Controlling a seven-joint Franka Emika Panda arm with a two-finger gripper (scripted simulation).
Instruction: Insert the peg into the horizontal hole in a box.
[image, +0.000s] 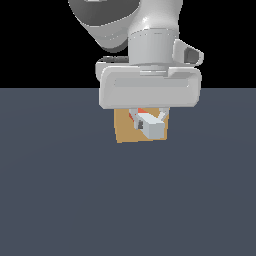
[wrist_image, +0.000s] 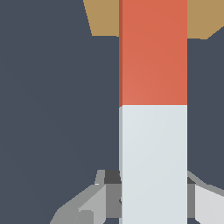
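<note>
While the arm hangs over the dark grey floor (image: 60, 200), we see in the exterior view that the gripper (image: 148, 121) sits directly in front of the box (image: 123, 131), hiding most of its tan face. The peg (image: 150, 126) is pinched between the fingers (image: 162, 116): its pale whitish-grey end points toward the camera, and only a sliver of the red-orange part shows behind it, close under the gripper's body.

In the wrist view, we see the peg (wrist_image: 153, 109) running lengthwise through the picture. Its pale half lies next to the gripper (wrist_image: 153, 197), and its red-orange half extends away toward the box (wrist_image: 103, 17). A grey finger (wrist_image: 111, 197) lies against each long side of the pale half, so the hand is closed upon the stick. The red-orange end overlaps the tan block in this picture; we cannot tell whether it touches the block or has entered it. The hole is not visible in either view.
</note>
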